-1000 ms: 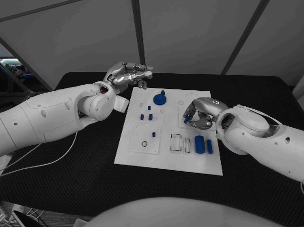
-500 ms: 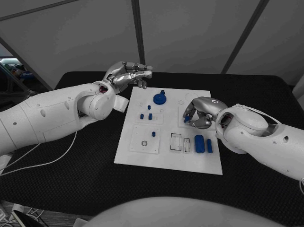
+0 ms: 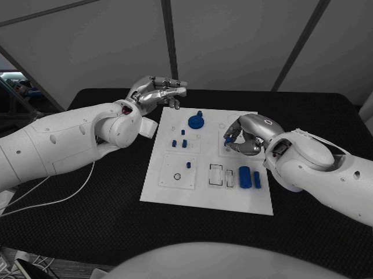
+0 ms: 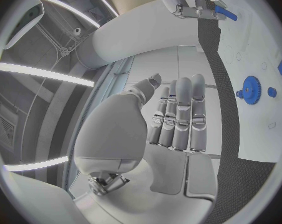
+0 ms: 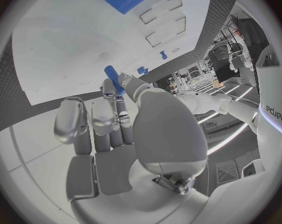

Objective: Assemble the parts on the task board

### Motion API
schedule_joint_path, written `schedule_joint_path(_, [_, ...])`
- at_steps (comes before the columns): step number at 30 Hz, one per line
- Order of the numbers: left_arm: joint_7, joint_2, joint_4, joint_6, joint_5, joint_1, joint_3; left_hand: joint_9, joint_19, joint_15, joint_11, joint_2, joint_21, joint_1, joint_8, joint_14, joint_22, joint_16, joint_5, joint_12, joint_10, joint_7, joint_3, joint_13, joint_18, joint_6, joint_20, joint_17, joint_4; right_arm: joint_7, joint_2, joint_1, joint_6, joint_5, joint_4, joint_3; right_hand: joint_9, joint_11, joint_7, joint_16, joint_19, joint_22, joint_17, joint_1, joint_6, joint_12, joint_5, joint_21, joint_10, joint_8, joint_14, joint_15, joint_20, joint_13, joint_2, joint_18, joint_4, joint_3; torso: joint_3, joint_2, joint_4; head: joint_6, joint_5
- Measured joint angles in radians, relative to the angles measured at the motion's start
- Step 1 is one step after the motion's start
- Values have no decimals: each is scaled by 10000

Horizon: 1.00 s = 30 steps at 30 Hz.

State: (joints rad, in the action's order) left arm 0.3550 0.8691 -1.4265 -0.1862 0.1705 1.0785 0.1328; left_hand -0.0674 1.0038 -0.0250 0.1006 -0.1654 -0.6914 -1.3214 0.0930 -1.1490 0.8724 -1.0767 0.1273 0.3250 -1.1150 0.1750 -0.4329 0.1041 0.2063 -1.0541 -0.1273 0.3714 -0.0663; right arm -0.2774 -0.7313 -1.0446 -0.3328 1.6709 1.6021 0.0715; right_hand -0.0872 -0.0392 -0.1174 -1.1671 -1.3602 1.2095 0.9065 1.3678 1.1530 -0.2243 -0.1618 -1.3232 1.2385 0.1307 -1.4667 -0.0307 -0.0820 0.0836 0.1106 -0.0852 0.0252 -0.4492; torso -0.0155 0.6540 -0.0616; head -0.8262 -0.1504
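Note:
The white task board lies mid-table. My right hand hovers over its right middle and pinches a small blue peg between thumb and finger; the right wrist view shows that peg sticking out past the fingertips above the board. My left hand is raised beyond the board's far left corner, and its fingers lie straight, holding nothing. A blue gear sits near the far edge, also seen as the gear in the left wrist view. Two small blue pegs stand left of centre.
Two long blue pieces lie side by side on the board's right near part, beside rectangular slots. A round hole is on the left near part. Black table surrounds the board. A cable trails at the left.
My right hand has risen a little and shifted toward the board's far side, still pinching the blue peg. The left hand has stayed where it was.

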Motion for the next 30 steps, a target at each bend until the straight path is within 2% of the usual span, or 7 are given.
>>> schedule_joint_path(10, [-11, 0, 19, 7, 0, 0, 0, 0, 0, 0, 0, 0, 0, 0, 0, 0, 1, 0, 0, 0, 0, 0, 0, 9, 1, 0, 0, 0, 0, 54, -223, -5, -479, -180, 1031, 9, 1, -1, -8, 0, -35, 12, 12, 49, 8, 0, 20, 0, -1, 0, 0, 1, 35, 0, -48, 0, 1, 8, 11, 0, -8, 50, -44])
schedule_joint_path(14, [-13, -28, 38, 11, 0, 0, 0, 0, 0, 0, 0, 0, 0, 0, 0, 0, 1, 0, 0, 0, 0, 0, 0, 8, 1, 0, 0, 0, 0, 124, 46, -5, -567, -337, 1263, 9, 1, -1, -10, 0, -35, 11, 12, 51, 10, 0, 22, 0, -1, 0, 0, 1, 35, -1, -48, 0, 0, 9, 12, 0, -8, 58, -126])
schedule_joint_path(19, [-16, -97, 66, 14, 0, 0, 0, 0, 0, 0, 0, 0, 0, 0, 0, 0, 1, 0, 0, 42, 0, -13, 0, 8, 0, 58, 0, 0, 0, 245, 630, -5, -583, -502, 1242, -6, 2, -1, -13, 0, -35, 11, 11, 63, 13, 0, 24, 0, -1, 0, 0, 1, 35, 0, -60, 0, 0, 10, 15, 0, -7, 35, -234])
schedule_joint_path(23, [-18, -159, 75, 22, -1, 0, 0, 0, 0, 0, 0, 0, 0, 0, 0, 0, 1, 0, 0, 42, 0, 1, 0, 7, 0, 73, 0, 1, 0, 369, 1104, 18, -569, -591, 1080, -102, 3, -1, -15, 0, -34, 10, 11, 87, 15, 0, 34, 0, -1, 0, 0, 1, 35, 0, -83, 0, -28, 38, 14, 0, 8, 5, -316])
schedule_joint_path(26, [-20, -200, 85, 28, -1, 0, 0, 0, 0, 0, 0, 0, 0, 0, 0, 0, 1, 0, 0, 42, 0, 1, 0, 7, 0, 73, 0, 1, 0, 469, 1389, 72, -540, -638, 941, -288, 4, -1, -16, 0, -34, 10, 11, 87, 16, 0, -9, 0, -1, 0, 0, 1, 35, 0, -82, 0, -33, 35, 13, 5, 10, -19, -361])
schedule_joint_path(30, [-24, -239, 85, 39, -1, 0, 0, 0, 0, 0, 0, 0, 0, 0, 0, 0, 2, 0, 0, 42, 0, 1, 0, 7, 1, 73, 0, 0, 0, 584, 1622, 131, -472, -683, 759, -475, 5, -2, -16, 0, -34, 10, 18, 87, 16, 23, -26, 0, -2, 0, 0, 2, 35, 0, -82, 0, -52, 16, 13, 11, 10, -52, -420])
